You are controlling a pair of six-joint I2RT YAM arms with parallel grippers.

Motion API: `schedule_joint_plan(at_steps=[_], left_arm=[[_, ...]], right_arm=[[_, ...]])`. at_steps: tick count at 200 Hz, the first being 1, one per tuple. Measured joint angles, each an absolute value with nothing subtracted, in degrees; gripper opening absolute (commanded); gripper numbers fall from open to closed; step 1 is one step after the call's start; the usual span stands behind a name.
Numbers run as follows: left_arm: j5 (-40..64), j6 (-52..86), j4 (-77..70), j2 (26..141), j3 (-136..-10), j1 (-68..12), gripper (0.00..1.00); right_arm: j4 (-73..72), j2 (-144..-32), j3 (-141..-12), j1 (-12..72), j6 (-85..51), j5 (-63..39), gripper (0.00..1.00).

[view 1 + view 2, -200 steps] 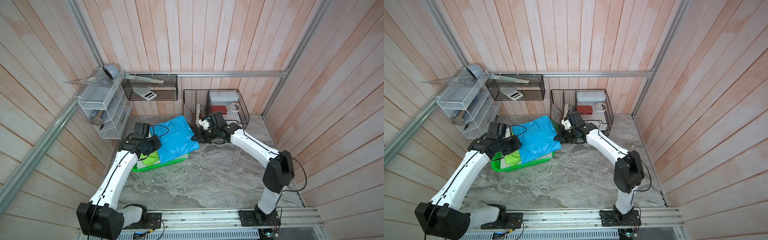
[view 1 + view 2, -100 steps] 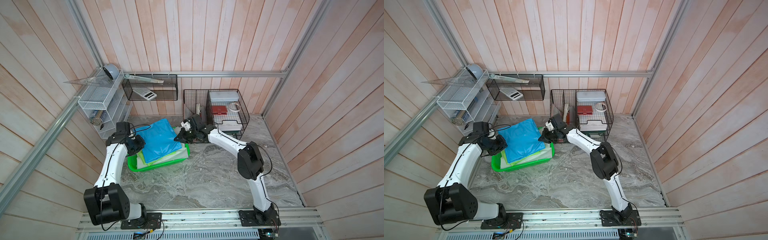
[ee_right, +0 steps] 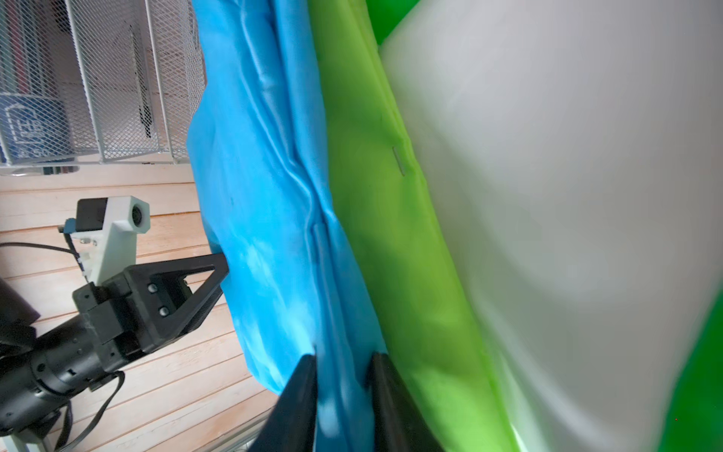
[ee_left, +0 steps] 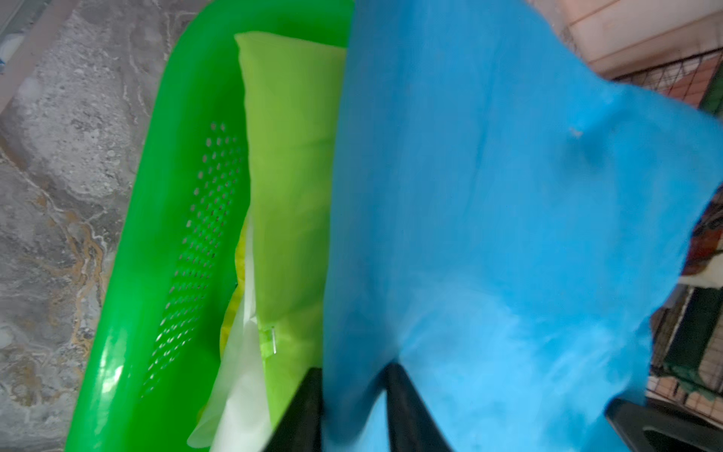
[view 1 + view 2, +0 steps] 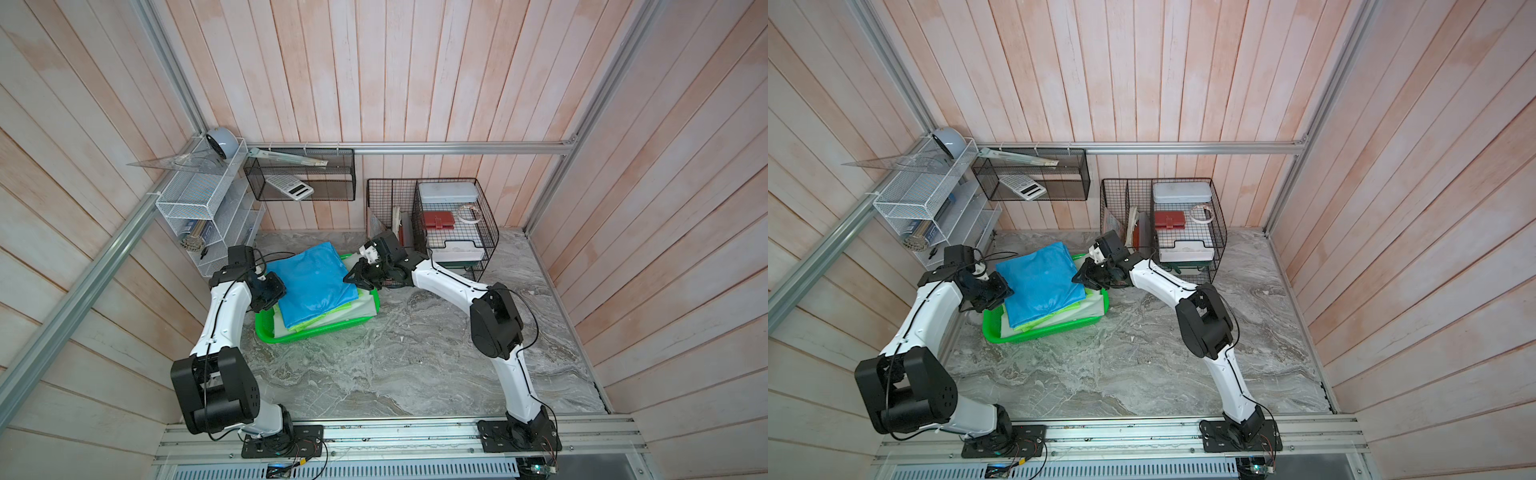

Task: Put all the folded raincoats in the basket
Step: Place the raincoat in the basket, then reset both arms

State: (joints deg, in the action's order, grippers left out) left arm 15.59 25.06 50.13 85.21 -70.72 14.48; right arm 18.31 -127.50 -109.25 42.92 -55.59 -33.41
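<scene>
We see the raincoat (image 5: 313, 282) lying in the basket (image 5: 266, 330). Our left gripper (image 5: 280, 290) at its nine o'clock and right gripper (image 5: 348, 279) at three straddle its edges, jaws narrowly parted.

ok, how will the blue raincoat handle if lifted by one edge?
Raincoat is probably floppy: a thin, creased sheet overhanging the basket rim. Likely light for its size. Its sheen suggests it may slip in a pinch, and a one-edge lift would probably unfold it.

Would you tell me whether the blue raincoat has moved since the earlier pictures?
Yes: the blue raincoat shifted away from the black wire organiser, toward the white rack.
</scene>
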Motion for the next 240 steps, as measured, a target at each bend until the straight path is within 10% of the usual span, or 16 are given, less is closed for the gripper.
schedule_joint_plan(at_steps=[22,80,162,240], left_arm=[[13.7,25.3,50.6,83.9,-70.9,14.8,1.0],[7.7,26.6,50.0,67.5,-72.0,14.9,1.0],[1.1,26.6,20.5,28.8,-30.9,5.7,1.0],[-29.3,14.2,-4.1,37.6,-13.9,-16.0,1.0]], right_arm=[[19.8,-127.5,-109.3,42.7,-54.0,-32.6,0.52],[29.0,-117.9,-105.4,42.0,-43.4,-23.1,0.61],[6.6,-61.8,-45.7,31.1,-28.7,6.9,0.68],[-8.3,-48.7,-14.4,14.2,-10.4,26.2,0.71]])
